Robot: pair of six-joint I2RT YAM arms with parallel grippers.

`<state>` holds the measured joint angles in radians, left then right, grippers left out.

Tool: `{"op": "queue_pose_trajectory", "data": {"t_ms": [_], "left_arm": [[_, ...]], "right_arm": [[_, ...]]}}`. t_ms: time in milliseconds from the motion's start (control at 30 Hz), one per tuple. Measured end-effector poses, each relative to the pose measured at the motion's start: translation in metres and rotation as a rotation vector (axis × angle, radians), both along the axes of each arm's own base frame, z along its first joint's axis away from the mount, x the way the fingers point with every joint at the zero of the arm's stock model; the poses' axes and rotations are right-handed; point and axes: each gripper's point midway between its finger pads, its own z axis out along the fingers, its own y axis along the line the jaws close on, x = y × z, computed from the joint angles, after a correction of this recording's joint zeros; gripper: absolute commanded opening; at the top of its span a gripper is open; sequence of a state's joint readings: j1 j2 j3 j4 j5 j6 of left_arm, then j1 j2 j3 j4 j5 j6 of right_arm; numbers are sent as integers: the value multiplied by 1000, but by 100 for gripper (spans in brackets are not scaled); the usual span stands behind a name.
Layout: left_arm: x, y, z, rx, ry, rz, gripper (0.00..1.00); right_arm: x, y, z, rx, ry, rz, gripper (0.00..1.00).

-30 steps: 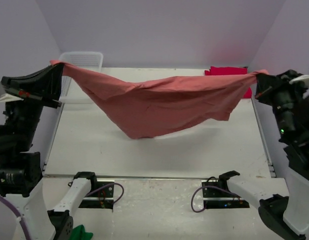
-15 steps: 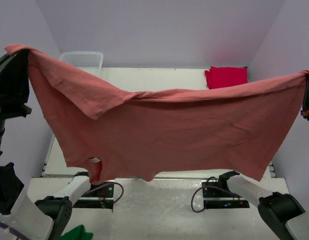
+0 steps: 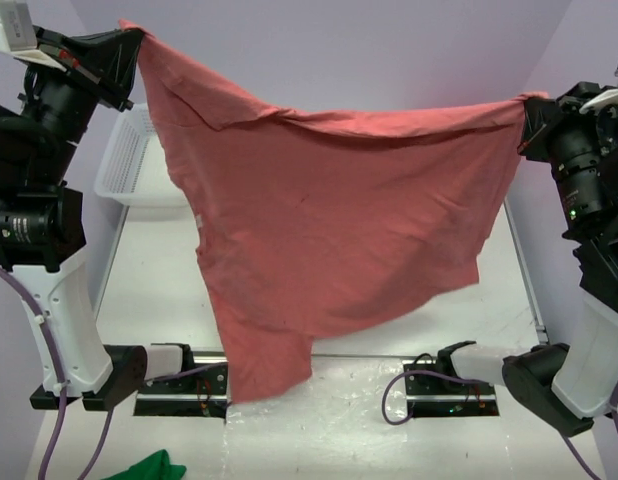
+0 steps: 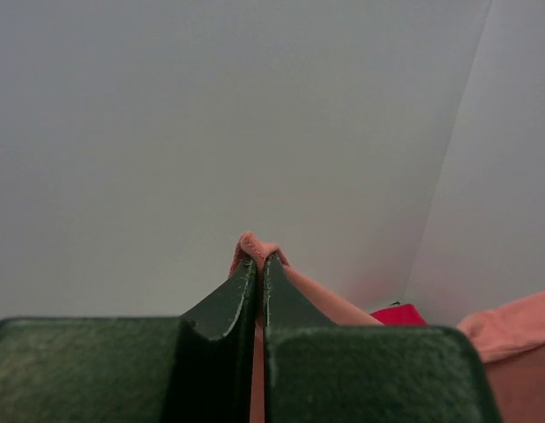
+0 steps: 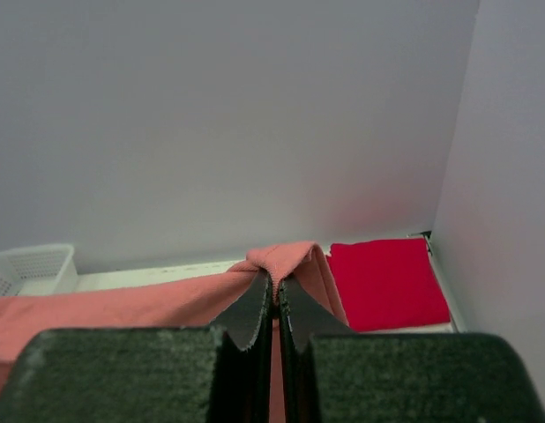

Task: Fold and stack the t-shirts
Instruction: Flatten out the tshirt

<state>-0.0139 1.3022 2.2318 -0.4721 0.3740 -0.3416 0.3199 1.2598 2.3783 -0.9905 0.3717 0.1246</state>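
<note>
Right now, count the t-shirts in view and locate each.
2. The salmon-red t-shirt hangs between the left gripper and right gripper; the crimson t-shirt lies folded at the far right corner. Others may hide behind it.

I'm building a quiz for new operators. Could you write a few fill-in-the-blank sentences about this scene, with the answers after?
1. The left pincer and the right pincer are both ____ on the large salmon-red cotton t-shirt.
2. The folded crimson t-shirt lies at the white table's far ____ corner.
3. The small crumpled cloth at the bottom edge of the top view is ____.
Missing words: shut, right, green.
</note>
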Motion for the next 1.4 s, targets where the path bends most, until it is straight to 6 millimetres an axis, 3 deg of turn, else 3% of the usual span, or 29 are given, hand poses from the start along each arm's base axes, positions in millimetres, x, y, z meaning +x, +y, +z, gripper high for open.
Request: {"op": "queue_pose_trajectory", "data": {"t_ms": [100,233,500,633,767,900,967,1033,1100,1133,1167,1267,1333,1400], "left_arm": [[-22,0,13,3,-47,1,0],[-71,-1,30,6,-133,-8,0],[-192,-4,70,11,-375,-38,0],[-217,-6,79,12,-433,-54,0],[-213,-10,78,9,-426,-81,0],[-171,-14,65,7,-345,-106,0],[-133,-16,54,9,-279,-114,0],[-81,-17,33,7,-188,-117,0],[-15,-18,-4,1,-54,-115,0],[7,-18,-19,-2,-10,-114,0],[49,-18,-51,-7,90,-112,0],[140,-18,-128,-11,300,-101,0],[187,-17,-177,-1,410,-88,0],[221,-16,-219,15,491,-79,0]], "right_arm": [[-10,0,4,3,-19,17,0],[-40,-4,10,17,-65,53,0],[-98,-7,23,60,-164,138,0],[-108,-1,23,70,-166,189,0],[-110,4,20,77,-152,217,0],[-94,6,11,83,-108,199,0],[-73,9,-2,79,-54,176,0],[-43,15,-21,67,14,151,0],[-1,23,-55,41,128,115,0],[21,28,-73,25,187,98,0],[42,32,-88,10,241,82,0],[112,45,-139,-37,394,28,0],[145,47,-169,-61,471,-1,0],[170,45,-198,-85,544,-35,0]]}}
